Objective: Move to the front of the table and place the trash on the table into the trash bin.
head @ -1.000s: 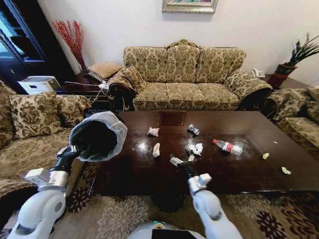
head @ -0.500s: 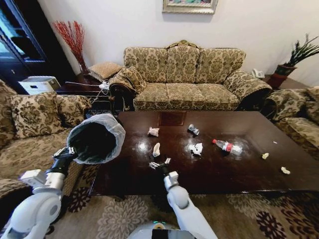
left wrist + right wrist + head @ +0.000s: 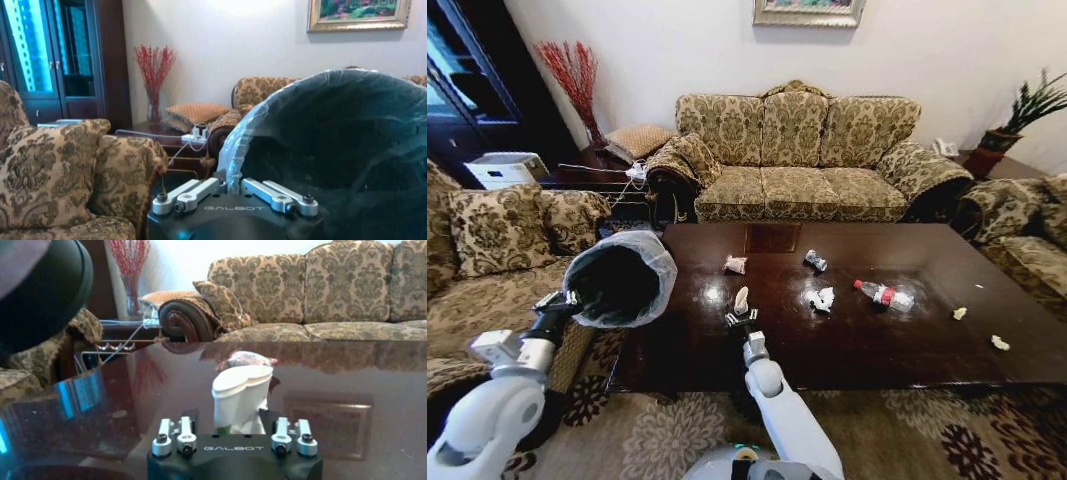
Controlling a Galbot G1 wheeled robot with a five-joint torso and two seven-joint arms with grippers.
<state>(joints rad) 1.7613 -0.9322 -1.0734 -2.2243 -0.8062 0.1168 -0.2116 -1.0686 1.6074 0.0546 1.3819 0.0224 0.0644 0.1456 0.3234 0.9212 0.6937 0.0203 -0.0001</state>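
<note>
- Trash lies scattered on the glossy dark brown surface (image 3: 907,330). In the head view, the nearest piece is a small white folded scrap (image 3: 741,300), with the right claw (image 3: 741,319) directly at its near side.
- Farther off I see a crumpled pale wad (image 3: 735,265), a small silver can (image 3: 815,261), a white paper wad (image 3: 820,298) and a clear bottle with a red label (image 3: 882,294), all well apart from one another.
- The left claw (image 3: 567,302) holds the trash bin (image 3: 620,278) up at the left edge of the surface, tilted so that its dark mouth faces the robot.
- In the left wrist view, the left claw (image 3: 233,192) is closed on the bin rim (image 3: 230,150), where the thin translucent bag is folded over.
- In the right wrist view, the right claw (image 3: 231,432) stands open, with its fingers (image 3: 172,432) on both sides of the white scrap (image 3: 240,397), which rises upright, smooth and rounded at the top.
- I judge the step to be the grasp of this scrap. It looks light and thin, so the claw should close slowly and low, near the surface, so that the scrap does not slide on the polished wood.
</note>
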